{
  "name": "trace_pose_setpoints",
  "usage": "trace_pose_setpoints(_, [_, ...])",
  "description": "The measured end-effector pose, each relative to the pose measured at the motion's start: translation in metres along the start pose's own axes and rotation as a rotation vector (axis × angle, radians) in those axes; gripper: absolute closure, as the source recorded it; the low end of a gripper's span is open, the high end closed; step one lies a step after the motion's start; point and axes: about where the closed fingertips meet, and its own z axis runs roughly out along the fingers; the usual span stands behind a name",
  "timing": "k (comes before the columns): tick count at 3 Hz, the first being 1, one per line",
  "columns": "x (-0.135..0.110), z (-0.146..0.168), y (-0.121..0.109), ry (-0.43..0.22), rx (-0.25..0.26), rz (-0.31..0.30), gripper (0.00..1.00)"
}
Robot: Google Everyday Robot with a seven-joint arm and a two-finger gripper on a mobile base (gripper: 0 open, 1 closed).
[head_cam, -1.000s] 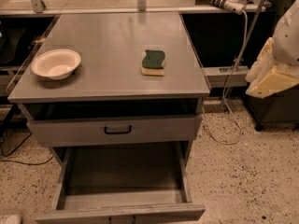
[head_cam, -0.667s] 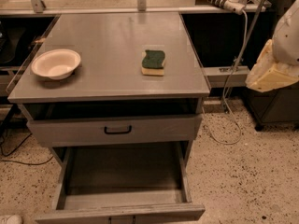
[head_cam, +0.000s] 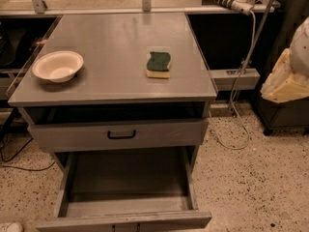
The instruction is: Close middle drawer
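Where the picture ends at the right, the gripper (head_cam: 286, 82) hangs well apart from the cabinet (head_cam: 116, 88); whether it is clenched or released cannot be told. The middle drawer (head_cam: 126, 220) stands pulled far out under the top drawer (head_cam: 159, 135). A bowl (head_cam: 57, 66) and a sponge (head_cam: 159, 64) sit on the cabinet.

On the desk (head_cam: 116, 37), the bowl (head_cam: 57, 65) sits near the left edge and the sponge (head_cam: 159, 64) lies right of centre, well apart from it. Under the desk top the upper drawer (head_cam: 159, 135) stands slightly out. Beneath it the middle drawer (head_cam: 128, 175) is pulled far forward. Part of the robot arm (head_cam: 287, 79) shows at the right edge, right of the desk; the end effector is in view.
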Motion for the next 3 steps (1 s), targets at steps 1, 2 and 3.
trace_pose_setpoints(1, [0.031, 0.024, 0.029, 0.039, -0.025, 0.045, 1.00])
trace_pose_setpoints(2, [0.072, 0.064, 0.081, 0.101, -0.163, 0.064, 1.00])
trace_pose_setpoints(3, [0.072, 0.064, 0.081, 0.101, -0.163, 0.064, 1.00])
